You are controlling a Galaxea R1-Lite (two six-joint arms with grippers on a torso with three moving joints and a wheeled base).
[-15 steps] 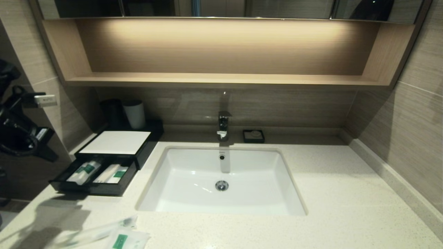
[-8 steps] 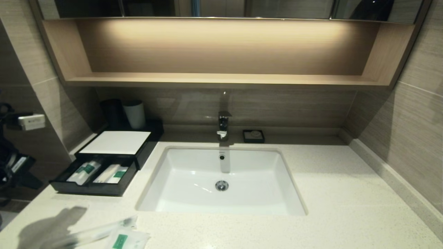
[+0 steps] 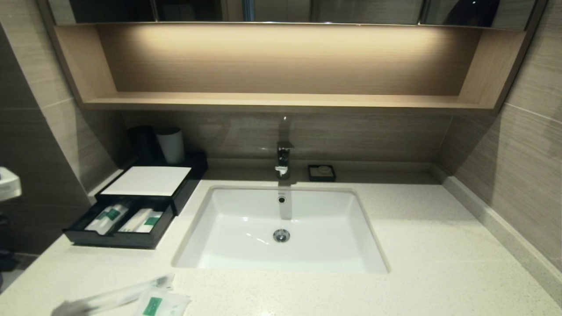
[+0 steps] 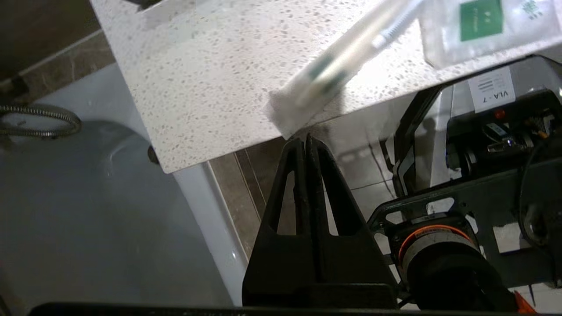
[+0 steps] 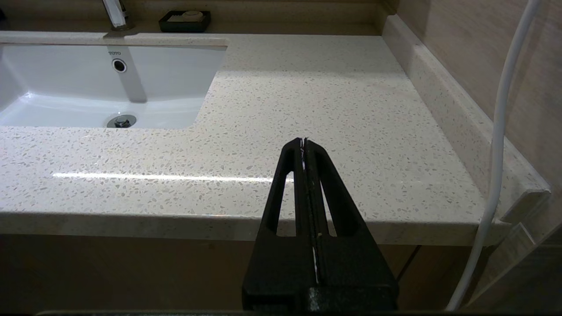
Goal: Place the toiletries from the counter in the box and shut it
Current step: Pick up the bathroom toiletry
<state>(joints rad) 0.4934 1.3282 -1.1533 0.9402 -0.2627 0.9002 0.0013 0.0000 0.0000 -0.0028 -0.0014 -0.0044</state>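
Both fingers of the left hand [image 4: 306,139] are pressed together, empty, just off the counter [image 4: 197,87] edge.

My left gripper [image 4: 306,139], pressed closed, hangs just off the counter [image 4: 197,83] edge, below the stick [image 4: 347,57].
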